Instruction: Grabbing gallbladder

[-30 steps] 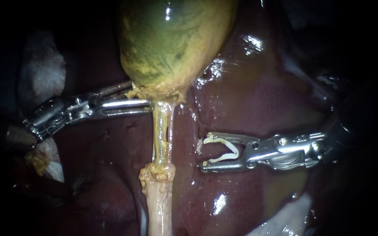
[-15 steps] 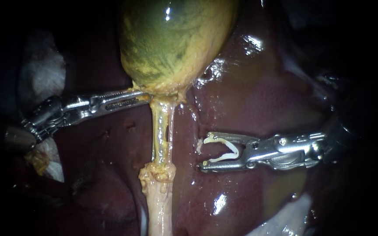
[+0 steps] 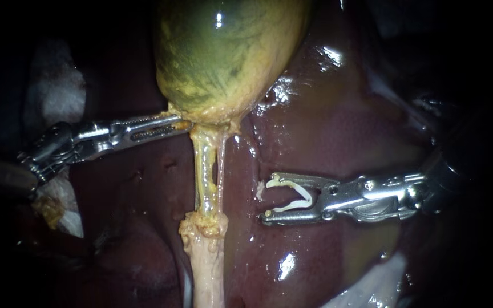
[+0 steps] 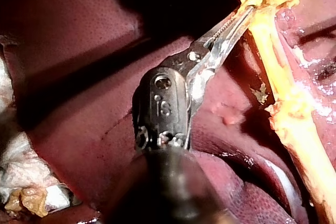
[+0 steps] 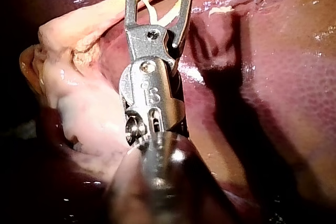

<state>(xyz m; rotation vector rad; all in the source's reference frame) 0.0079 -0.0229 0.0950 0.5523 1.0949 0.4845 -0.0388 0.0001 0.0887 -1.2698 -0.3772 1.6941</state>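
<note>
1. A rounded, green-and-yellow gallbladder (image 3: 229, 57) fills the upper middle of the endoscope view. It rests on the glistening, dark red liver (image 3: 338, 125).
2. The slender silver left instrument (image 3: 181, 121) comes in from the left. Its jaws are clenched on the gallbladder's narrow yellow lower end, just above where a pale yellow tube (image 3: 206, 171) runs down from it.
3. A second ago these jaws stood apart around that same spot. Half a second ago they had already closed on it.
4. Since then the left instrument has drawn back slightly to the left. The gallbladder's lower end and the top of the tube now lean a little that way.
5. In the left wrist view the jaw tips pinch yellow tissue at the gallbladder's base, with the tube just beside them.
6. The silver right instrument (image 3: 266, 198) comes in from the right and lies near the tube, well apart from the gallbladder. Its jaws stand wide, grasping an open white clip (image 3: 292, 197), one clip arm against each jaw. It has not moved.
7. Crumpled white gauze (image 3: 52, 91) lies at the far left.
</note>
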